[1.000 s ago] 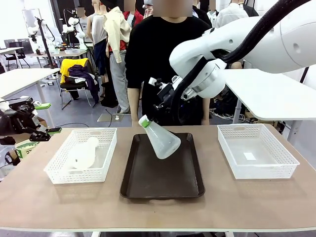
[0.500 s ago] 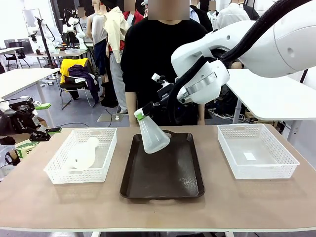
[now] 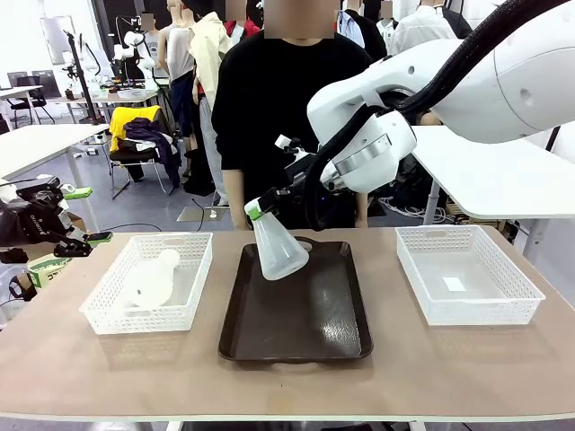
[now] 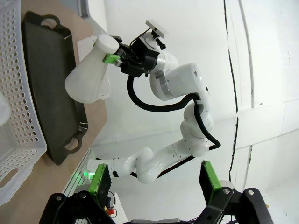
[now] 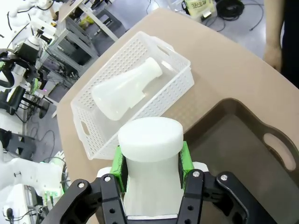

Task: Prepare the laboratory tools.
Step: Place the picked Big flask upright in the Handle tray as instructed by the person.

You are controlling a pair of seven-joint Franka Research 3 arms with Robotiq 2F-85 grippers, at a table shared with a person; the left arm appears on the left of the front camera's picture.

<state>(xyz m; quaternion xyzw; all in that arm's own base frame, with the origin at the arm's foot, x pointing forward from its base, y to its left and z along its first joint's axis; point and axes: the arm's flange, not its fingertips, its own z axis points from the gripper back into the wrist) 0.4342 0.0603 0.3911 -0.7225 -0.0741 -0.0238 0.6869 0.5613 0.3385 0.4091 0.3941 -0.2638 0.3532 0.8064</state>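
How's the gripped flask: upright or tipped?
Clearly tipped: right gripper holds the flask by its neck, base down over the tray. Contact: cannot tell.

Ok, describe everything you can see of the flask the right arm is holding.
The translucent whitish conical flask looks like frosted plastic and seems empty: wide round base, narrow cylindrical neck with a thicker rim. The right arm's jaws are shut on the neck below the rim, green pads on either side. It hangs tilted, neck up, over the far end of the dark brown handled tray; whether its base touches the tray is unclear.
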